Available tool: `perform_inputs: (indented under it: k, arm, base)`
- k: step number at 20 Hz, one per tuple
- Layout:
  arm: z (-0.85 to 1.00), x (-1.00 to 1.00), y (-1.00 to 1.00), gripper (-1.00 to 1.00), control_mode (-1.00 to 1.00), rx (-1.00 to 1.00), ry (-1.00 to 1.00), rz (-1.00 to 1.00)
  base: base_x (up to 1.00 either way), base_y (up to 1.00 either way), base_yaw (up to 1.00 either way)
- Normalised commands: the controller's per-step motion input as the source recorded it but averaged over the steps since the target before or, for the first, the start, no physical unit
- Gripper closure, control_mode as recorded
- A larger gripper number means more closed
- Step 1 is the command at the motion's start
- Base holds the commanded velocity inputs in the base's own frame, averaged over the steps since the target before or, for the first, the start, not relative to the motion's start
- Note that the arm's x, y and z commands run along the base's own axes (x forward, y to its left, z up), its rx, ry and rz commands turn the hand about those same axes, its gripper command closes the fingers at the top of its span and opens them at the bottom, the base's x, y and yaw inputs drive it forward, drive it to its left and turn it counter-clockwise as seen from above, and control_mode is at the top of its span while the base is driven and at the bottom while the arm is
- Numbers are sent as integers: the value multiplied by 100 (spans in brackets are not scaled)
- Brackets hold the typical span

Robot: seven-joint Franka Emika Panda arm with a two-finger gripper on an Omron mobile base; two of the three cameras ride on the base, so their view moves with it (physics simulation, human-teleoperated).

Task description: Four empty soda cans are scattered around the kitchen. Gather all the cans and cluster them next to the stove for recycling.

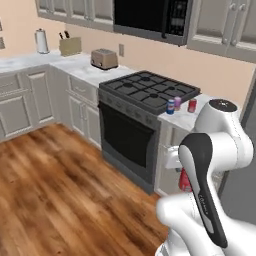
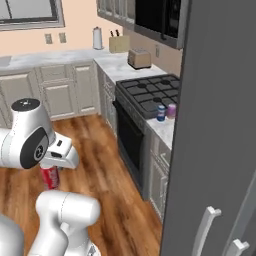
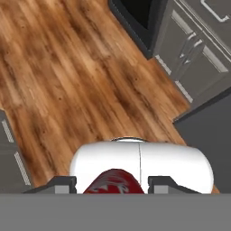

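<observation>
- Red cylindrical soda can with white lettering sits between the jaws of the white two-finger gripper, carried above the brown wooden plank floor; jaws are narrowed onto its sides, so I read it as a firm grip.
- In the hand view the can's red top lies between the two dark finger tips, right under the palm. In the left base view it peeks out behind the arm's dark link.
- Held upright and clear of the cabinets, probably so it can be set straight down on the counter.
- Big black gas stove with four grated burners is ahead, far from the gripper.
- Three small cans already stand clustered on the pale marble counter strip just right of the stove: blue can, purple-pink can, second red can.
- Judgement: the carried can looks like the last of four; free spot beside the cluster, near the counter's front edge.
</observation>
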Motion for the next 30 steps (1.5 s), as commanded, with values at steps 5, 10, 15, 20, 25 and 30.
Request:
perform_inputs:
  k: [5,10,15,20,25,30]
  arm:
    - [0,0,0,100,100,0,0,0]
    - [0,0,0,100,100,0,0,0]
    - [0,0,0,100,100,0,0,0]
    - [0,0,0,100,100,0,0,0]
    - [0,0,0,100,100,0,0,0]
    - [0,0,0,100,100,0,0,0]
  base:
    - [35,34,-37]
    - [93,45,-47]
    - [98,38,-44]
    - [72,8,-59]
    - [6,1,-40]
    - [5,-1,-44]
